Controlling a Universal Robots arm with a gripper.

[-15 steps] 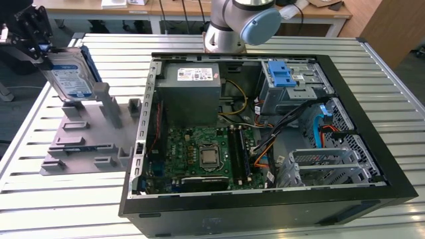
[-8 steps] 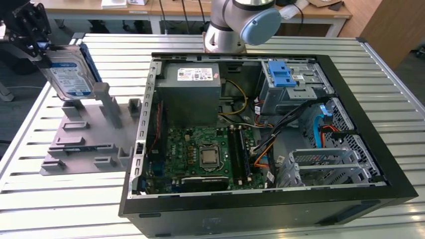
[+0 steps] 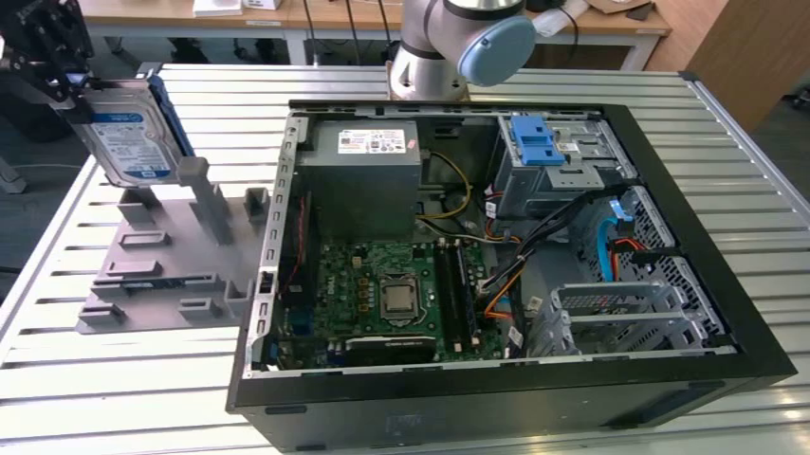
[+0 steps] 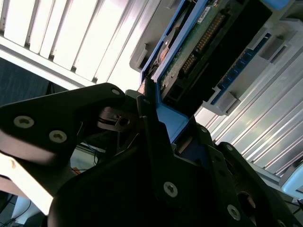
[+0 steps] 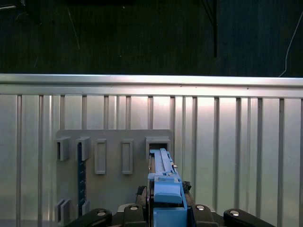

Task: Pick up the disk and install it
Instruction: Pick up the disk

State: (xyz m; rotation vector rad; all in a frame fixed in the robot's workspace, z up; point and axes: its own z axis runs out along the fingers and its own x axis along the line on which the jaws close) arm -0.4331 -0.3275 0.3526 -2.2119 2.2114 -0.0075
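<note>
So the black gripper [image 3: 79,87] is clamped tight on the disk [image 3: 127,137], a flat rectangular metal hard drive with a blue-and-white label and blue plastic rails; in the second wrist view the fingers [image 4: 151,123] pinch one blue rail.

The drive hangs upright and a bit tilted over the grey plastic slotted stand [image 3: 152,275] on the slatted metal table [image 3: 127,403], at the exterior view's left; looks about clear of the slots, can't swear to it.

Pick-up half looks done imo; install not yet, since the disk is well apart from the open black computer case [image 3: 506,403] and its grey metal drive bay with the blue latch [image 3: 557,161].
</note>
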